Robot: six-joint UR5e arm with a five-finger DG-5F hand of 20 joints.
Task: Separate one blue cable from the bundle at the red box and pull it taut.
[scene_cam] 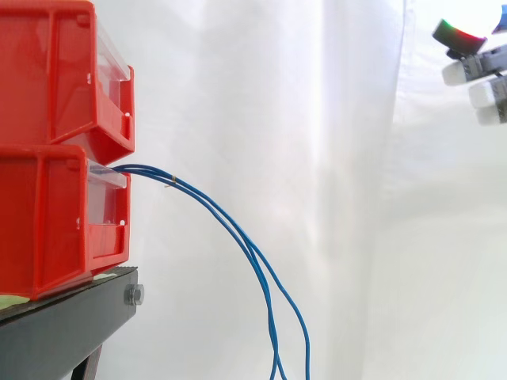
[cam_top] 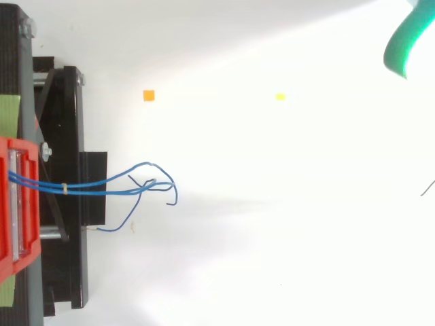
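Note:
Thin blue cables (scene_cam: 238, 233) come out of the lower red bin (scene_cam: 47, 222) as a bundle, held together by a small band (scene_cam: 173, 180) close to the bin. They arc down and hang slack past the bottom edge. From above, the blue cables (cam_top: 102, 187) run right from the red bin (cam_top: 13, 204) and end in loose loops (cam_top: 160, 187). My hand (scene_cam: 475, 75) is high at the right edge, far from the cables, with its glowing fingertips (cam_top: 404, 44) pointing left. It is open and holds nothing.
A second red bin (scene_cam: 55, 71) is stacked on the lower one, both on a black stand (scene_cam: 71, 317). A white curtain hangs behind. In the top view, a small orange marker (cam_top: 149, 95) and a yellow marker (cam_top: 280, 97) lie on the white floor.

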